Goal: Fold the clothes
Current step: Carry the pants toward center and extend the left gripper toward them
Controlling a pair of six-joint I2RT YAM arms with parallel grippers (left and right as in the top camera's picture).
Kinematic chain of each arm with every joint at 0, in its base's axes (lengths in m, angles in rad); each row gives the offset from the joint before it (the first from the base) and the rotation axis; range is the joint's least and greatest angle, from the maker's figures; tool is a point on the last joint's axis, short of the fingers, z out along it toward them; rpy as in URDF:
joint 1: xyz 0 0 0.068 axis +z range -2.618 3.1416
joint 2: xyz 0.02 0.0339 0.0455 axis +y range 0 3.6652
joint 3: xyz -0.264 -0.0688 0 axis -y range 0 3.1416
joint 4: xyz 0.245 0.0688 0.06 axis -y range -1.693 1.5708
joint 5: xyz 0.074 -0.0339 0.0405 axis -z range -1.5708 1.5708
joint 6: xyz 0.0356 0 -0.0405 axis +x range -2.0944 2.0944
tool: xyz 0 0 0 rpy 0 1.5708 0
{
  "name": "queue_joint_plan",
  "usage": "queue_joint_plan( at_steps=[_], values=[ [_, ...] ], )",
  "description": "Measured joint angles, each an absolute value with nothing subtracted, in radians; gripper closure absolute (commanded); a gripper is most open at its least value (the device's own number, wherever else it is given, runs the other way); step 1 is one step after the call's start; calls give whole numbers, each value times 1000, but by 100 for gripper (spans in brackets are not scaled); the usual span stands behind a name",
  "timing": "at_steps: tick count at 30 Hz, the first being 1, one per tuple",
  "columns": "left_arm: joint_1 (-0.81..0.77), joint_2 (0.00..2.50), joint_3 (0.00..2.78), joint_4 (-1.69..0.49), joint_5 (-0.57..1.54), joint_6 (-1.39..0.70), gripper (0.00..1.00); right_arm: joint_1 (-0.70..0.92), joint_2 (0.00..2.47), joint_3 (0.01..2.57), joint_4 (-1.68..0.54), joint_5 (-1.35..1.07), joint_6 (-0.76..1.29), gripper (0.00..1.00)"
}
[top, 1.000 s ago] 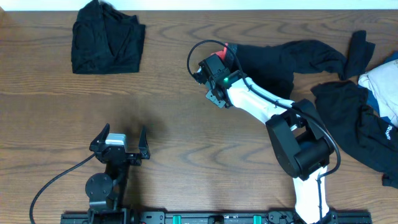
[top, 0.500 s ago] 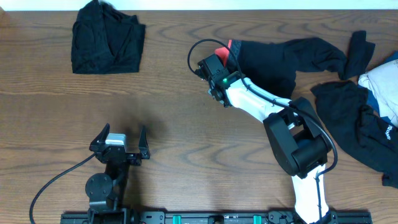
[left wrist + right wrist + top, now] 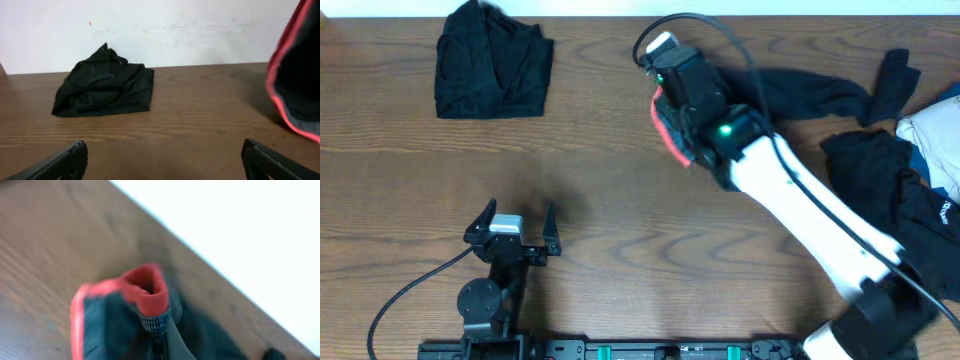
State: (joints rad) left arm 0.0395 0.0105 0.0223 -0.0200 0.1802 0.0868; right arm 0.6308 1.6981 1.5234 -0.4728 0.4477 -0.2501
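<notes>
Right claw [image 3: 670, 112] closed on the coral band [image 3: 665, 128] of the black trousers [image 3: 800, 90]. The right-wrist view is blurred, but the band [image 3: 147, 287] is bunched into a red fold right at the claw. From the left-wrist view, the band edge [image 3: 280, 107] hangs clear of the worktop [image 3: 620, 200], so that end is lifted.

Landmark: folded black bundle [image 3: 490, 65] at the far edge of the worktop.
- Trousers lie well to the right of the bundle, along the same far edge.
- Long axis runs roughly left to right. The band end points toward the bundle and the legs trail away from it.
- The leg fabric rests rumpled on the worktop and runs partly under the right arm [image 3: 810, 200].
- At the far end from the bundle, the trousers come close to a loose black garment [image 3: 880, 190], with a white piece [image 3: 925, 135] just beyond it. Cannot tell whether they touch.

Left claw [image 3: 517, 222] open, fingers spread wide, holding nothing. It sits on the near side of the bundle, well apart from it, and faces the bundle [image 3: 102, 90].
</notes>
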Motion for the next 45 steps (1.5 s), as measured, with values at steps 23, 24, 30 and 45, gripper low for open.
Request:
queue_joint_plan(
  at_steps=[23,24,30,45],
  values=[
    [39,10,22,-17,185,44,2,700,1635,1525,-516,437,-176,98],
    [39,10,22,-10,191,25,2,701,1635,1525,-515,437,-171,97],
    [39,10,14,77,295,-87,2,721,1634,1525,-516,436,-160,96],
    [39,22,12,115,730,-175,2,731,1564,1525,-530,430,-157,95]
  ],
)
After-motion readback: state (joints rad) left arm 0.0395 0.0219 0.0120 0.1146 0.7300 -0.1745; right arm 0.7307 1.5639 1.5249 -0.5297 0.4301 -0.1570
